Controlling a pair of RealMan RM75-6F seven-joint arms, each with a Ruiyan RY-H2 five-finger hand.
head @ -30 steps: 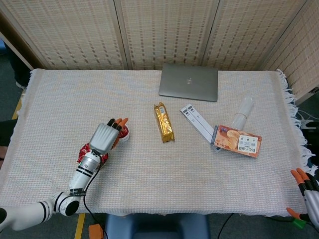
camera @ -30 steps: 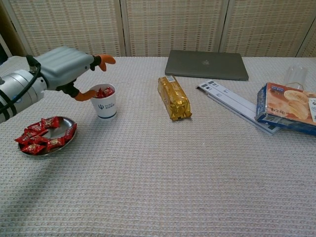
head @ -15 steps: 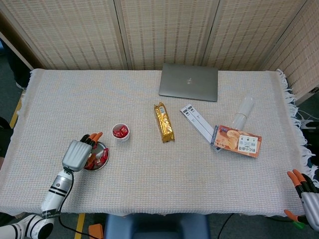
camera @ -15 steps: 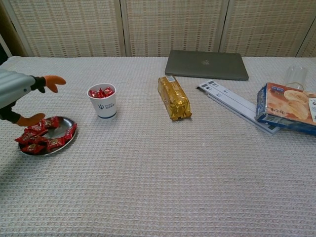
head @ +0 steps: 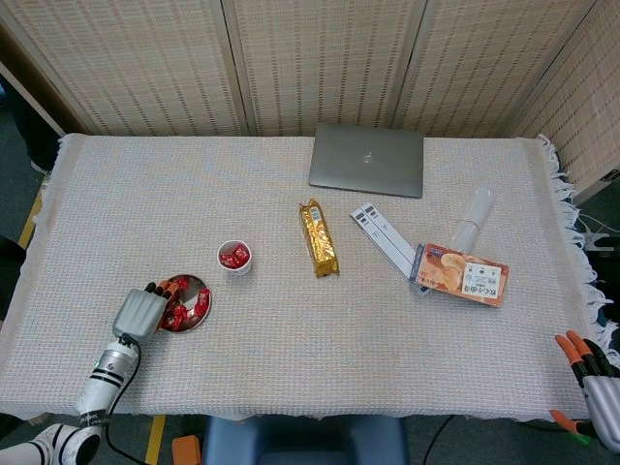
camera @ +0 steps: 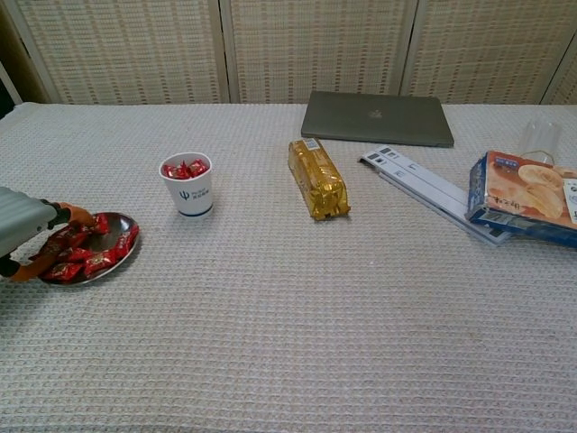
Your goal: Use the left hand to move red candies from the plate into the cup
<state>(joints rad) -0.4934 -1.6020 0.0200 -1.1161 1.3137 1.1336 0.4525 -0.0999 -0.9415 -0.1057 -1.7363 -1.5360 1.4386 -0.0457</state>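
A small metal plate [camera: 132, 250] with several red wrapped candies [camera: 87, 259] sits near the table's front left. My left hand [camera: 27, 233] reaches in from the left edge, low over the plate. Its orange fingertips [camera: 78, 215] are spread apart and touch the candy pile, with no candy visibly pinched. From the head view, the left hand [head: 140, 312] covers the plate's [head: 191, 280] left side. The white cup [camera: 189, 188] stands upright behind and right of the plate, with red candies [camera: 185, 168] inside. My right hand [head: 596, 380] hangs off the table's front right corner, fingers apart and holding nothing.
A gold snack bar [camera: 317, 179] lies right of the cup. A closed grey laptop [camera: 376, 117] is at the back. White strips [camera: 433, 192], a biscuit box [camera: 523, 198] and a clear tumbler [camera: 539, 140] occupy the right side.
My left hand has left the cup, swung back toward the front left and dropped onto the plate's candies. The right hand has barely moved.
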